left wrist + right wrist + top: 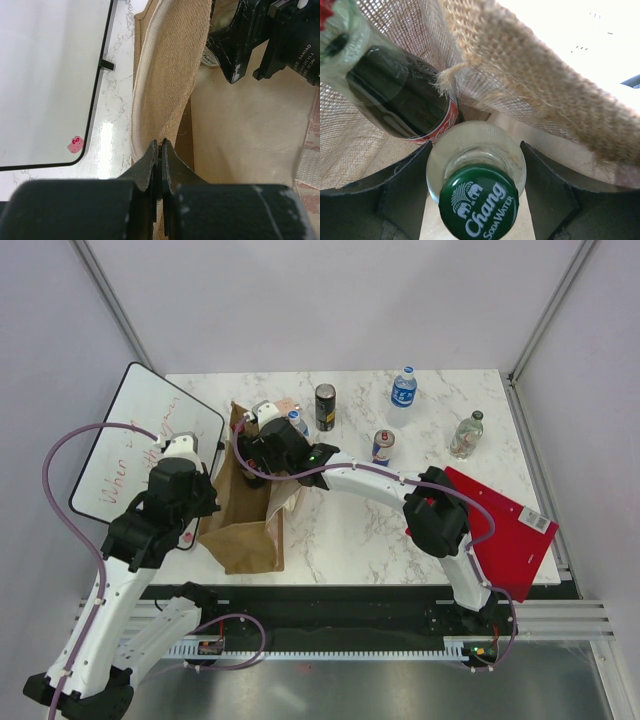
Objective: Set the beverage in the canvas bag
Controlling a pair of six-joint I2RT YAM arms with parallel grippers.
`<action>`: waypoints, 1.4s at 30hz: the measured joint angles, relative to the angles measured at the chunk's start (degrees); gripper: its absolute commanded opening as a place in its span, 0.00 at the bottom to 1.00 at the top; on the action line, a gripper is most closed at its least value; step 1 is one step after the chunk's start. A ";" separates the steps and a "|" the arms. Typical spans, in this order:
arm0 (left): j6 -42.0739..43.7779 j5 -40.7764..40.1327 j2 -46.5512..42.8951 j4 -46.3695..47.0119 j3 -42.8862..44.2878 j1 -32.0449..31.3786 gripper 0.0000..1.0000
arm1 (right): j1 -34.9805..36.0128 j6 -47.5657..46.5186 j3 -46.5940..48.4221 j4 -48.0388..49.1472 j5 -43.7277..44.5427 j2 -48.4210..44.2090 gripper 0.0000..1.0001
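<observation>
Marble-patterned white table (350,530) fills a booth of pale walls with bare metal posts in the far corners and a metal rail along the near edge. A whiteboard (120,450) with red writing overhangs the left edge. A red board (505,530) lies over the near right corner.

Toward the far edge stand a dark can (325,406) and a blue-labelled bottle (404,388). Nearer the middle is a small can (383,446), and a clear bottle (466,434) stands near the right edge.

The canvas bag (240,530) sits on the left part of the table, its mouth facing up.

The left gripper (160,145) has its jaws pressed together on the woven band at the bag's rim, pinching the cloth and holding that side up.

The right gripper (475,150) reaches into the mouth of the bag. Its fingers stand partly apart, one against each side of a glass bottle with a green Chang soda water cap (479,210), which they are releasing just below the neck.

That bottle is inside the bag's opening, with canvas weave behind it and the pale lining beneath. Just beside it, a dark bottle (400,100) with a red label leans against the canvas. It looks like cola, though the label is mostly hidden.
</observation>
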 measured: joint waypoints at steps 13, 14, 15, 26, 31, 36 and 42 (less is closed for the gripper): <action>0.02 -1.44 0.35 -0.11 -0.02 0.00 0.02 | -0.09 -1.40 0.81 0.26 -0.85 0.33 0.82; 0.02 -1.49 0.37 0.04 -0.02 0.00 0.02 | -0.09 -1.42 0.92 0.42 -0.87 0.33 0.82; 0.00 -1.42 0.35 0.04 -0.02 0.00 0.02 | -0.07 -1.49 1.09 0.48 -0.90 0.33 0.82; 0.02 -1.46 0.81 0.04 0.00 0.00 0.02 | -0.26 -1.84 6.47 -2.60 -0.79 0.35 0.80; 0.04 -1.46 1.29 0.04 0.00 0.00 0.02 | -0.31 -1.29 9.51 -6.25 -0.81 0.24 0.80; 0.04 -1.46 1.42 0.04 0.00 0.00 0.02 | -0.44 0.83 11.41 -10.97 -0.81 -2.43 0.80; 0.04 -1.42 1.42 0.04 0.02 0.00 0.02 | -0.46 3.76 12.85 -14.08 0.33 -8.87 0.79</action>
